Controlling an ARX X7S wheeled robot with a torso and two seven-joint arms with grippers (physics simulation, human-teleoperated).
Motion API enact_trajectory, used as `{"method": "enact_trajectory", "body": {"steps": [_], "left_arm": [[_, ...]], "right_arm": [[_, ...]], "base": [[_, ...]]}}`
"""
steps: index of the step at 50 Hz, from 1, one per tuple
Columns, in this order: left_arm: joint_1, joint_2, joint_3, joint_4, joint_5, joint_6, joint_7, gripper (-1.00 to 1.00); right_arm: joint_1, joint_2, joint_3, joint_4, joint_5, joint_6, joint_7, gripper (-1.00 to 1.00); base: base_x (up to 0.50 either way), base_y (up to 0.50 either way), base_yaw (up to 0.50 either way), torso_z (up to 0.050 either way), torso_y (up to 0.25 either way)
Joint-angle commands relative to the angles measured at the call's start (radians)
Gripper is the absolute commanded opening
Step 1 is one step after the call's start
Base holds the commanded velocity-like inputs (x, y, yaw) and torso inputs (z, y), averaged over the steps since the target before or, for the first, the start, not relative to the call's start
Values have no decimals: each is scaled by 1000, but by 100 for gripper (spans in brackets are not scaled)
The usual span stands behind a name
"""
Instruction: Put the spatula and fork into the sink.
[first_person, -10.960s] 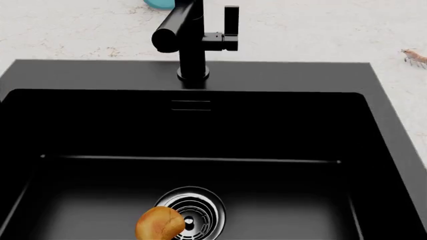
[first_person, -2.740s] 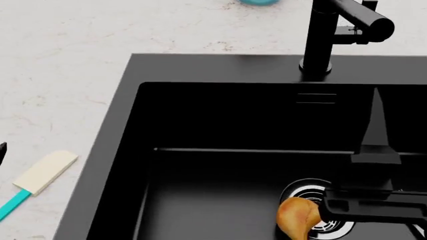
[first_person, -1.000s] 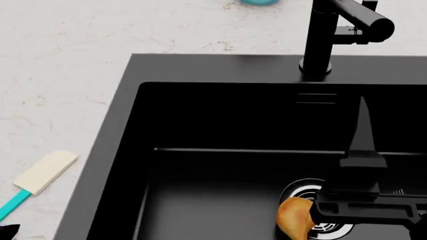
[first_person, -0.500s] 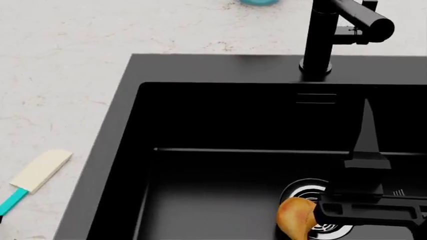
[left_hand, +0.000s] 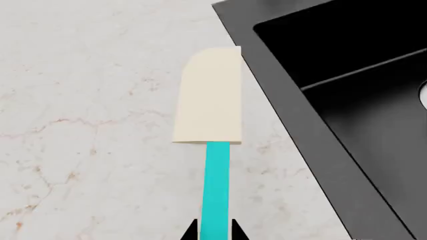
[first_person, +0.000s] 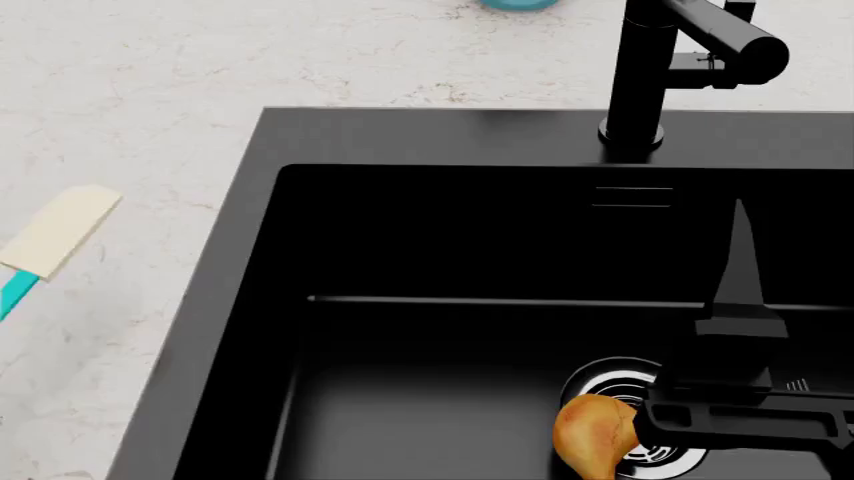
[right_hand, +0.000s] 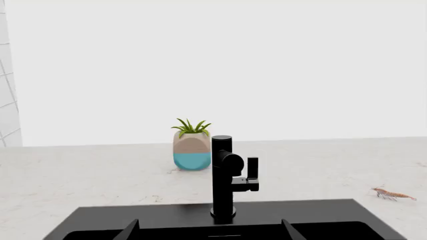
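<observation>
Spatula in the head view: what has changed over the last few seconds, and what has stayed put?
The spatula has shifted up and toward the left edge of the head view. The left wrist view shows the left gripper closed on its teal handle, so it has been taken hold of. The sink, the faucet and the orange-brown object by the drain are unchanged. The right arm over the basin barely moved.

The left gripper (left_hand: 215, 231) pinches the teal handle of the spatula (left_hand: 209, 97) between its two black fingertips, only the tips in its wrist view. The right arm (first_person: 731, 300) reaches forward above the sink (first_person: 254, 180), its black gripper (right_hand: 210, 231) held level with fingers spread wide apart, nothing between them.
</observation>
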Motion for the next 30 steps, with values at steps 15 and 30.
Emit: {"method": "enact_trajectory", "body": {"steps": [15, 30], "left_arm": [[-434, 275, 80, -85, 118, -120, 37, -100], [-470, 451, 127, -133, 97, -82, 102, -100]], "right_arm": [[-4, -30, 29, 26, -24, 7, -32, 100], [-21, -29, 28, 27, -38, -8, -39, 100]], "base": [[0, 0, 0, 0, 0], [0, 0, 0, 0, 0]]}}
